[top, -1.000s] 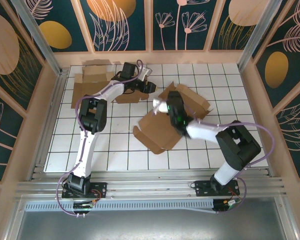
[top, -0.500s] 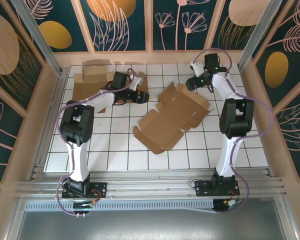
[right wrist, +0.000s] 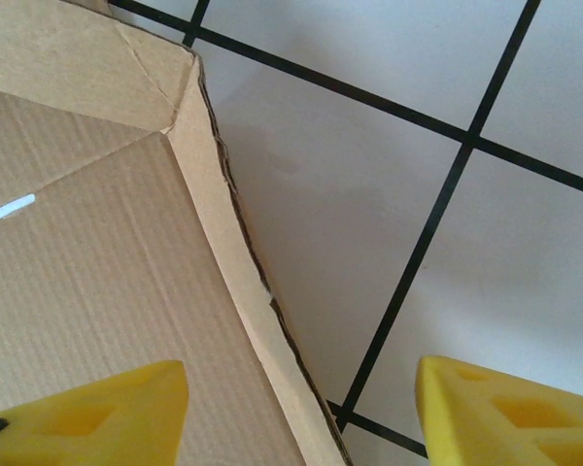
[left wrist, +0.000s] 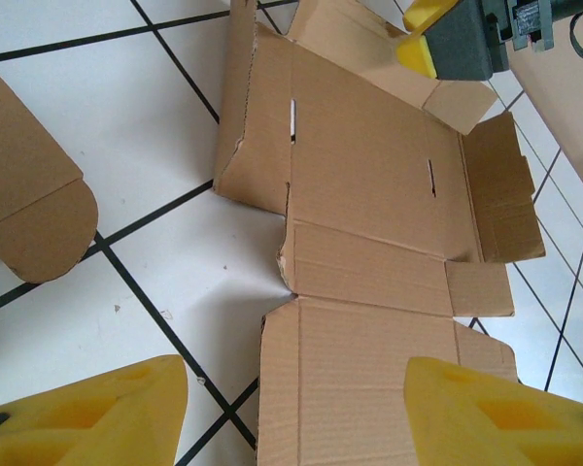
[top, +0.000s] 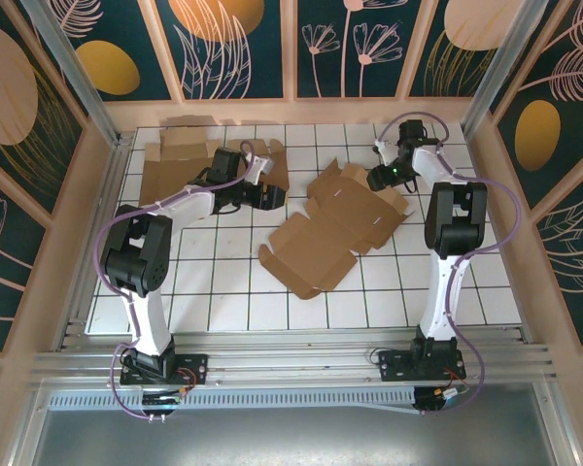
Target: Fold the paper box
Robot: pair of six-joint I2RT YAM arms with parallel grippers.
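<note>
The paper box [top: 332, 229] lies unfolded and flat on the table [top: 223, 291], between the two grippers. The left gripper [top: 269, 194] hovers well above the table just off the sheet's far-left corner, facing it. Its yellow fingers [left wrist: 97, 413] are spread wide with nothing between them, and the cardboard begins right ahead of them. The right gripper [top: 379, 179] is at the opposite far corner, also with its jaws wide apart. One finger hangs over the cardboard and the other over bare tile, so the box's edge runs between them. Whether either finger touches the sheet I cannot tell from the wrist view.

Behind the left gripper, on its outer side, a second cardboard sheet [top: 175, 160] lies flat. One of its rounded flaps reaches close beside the left fingers, apart from the box. Nothing lies on the box itself.

The box is brown corrugated board, scored into panels, with two narrow slots in the large far panel and small tabs along the sides. By the right gripper the edge flap stands slightly raised along its crease, its cut edge frayed.
</note>
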